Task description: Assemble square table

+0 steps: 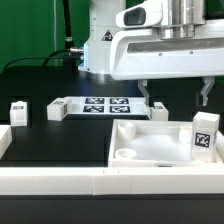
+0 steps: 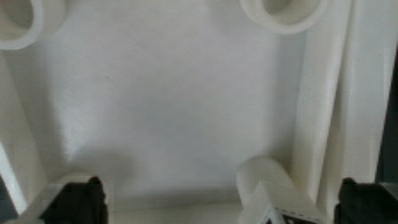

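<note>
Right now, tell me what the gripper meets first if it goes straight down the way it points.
Probably the tabletop: the open gripper faces its inner floor. But a white leg standing between the jaws could touch first; depth is unclear.

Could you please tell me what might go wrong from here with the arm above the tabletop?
The jaws stand open above the tabletop, and the upright leg seems off-centre between them; coming straight down, one jaw might strike and topple it. The tabletop's raised rim lies close too, so a jaw could catch it and shove the tabletop.
</note>
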Motion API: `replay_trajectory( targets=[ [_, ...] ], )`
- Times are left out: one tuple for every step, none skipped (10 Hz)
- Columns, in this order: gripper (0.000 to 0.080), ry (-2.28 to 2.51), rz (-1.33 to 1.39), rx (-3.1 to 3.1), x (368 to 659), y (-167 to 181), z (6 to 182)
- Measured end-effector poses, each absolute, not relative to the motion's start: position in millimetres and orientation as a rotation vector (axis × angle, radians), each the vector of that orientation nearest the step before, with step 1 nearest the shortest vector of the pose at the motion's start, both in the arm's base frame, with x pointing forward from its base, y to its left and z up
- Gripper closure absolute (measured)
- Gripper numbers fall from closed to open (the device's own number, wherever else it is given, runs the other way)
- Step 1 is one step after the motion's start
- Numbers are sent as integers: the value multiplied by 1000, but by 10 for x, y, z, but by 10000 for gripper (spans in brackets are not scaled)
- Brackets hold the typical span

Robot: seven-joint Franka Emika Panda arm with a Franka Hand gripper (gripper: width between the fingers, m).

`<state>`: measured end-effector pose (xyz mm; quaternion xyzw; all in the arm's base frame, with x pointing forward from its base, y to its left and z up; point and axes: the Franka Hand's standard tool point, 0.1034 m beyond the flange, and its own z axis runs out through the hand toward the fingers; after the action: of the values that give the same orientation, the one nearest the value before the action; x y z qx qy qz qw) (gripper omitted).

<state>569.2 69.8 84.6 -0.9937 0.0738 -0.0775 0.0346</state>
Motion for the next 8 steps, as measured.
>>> replay_trajectory(
  targets=[
    [150,226,-248,-3055,5668,700,829],
    [150,218,-271,-3057,5513,704,748],
    [150,200,-255,-3064,5321,704,680],
    [150,158,-259,-3073,5214,664,657],
    [150,136,-262,-3078,5181,618,649],
    [150,137,-230,-3079,5183,633,648],
    [150,136,-216,-3080,5175,633,642],
    [150,137,-143,-3083,5137,634,624]
  ],
)
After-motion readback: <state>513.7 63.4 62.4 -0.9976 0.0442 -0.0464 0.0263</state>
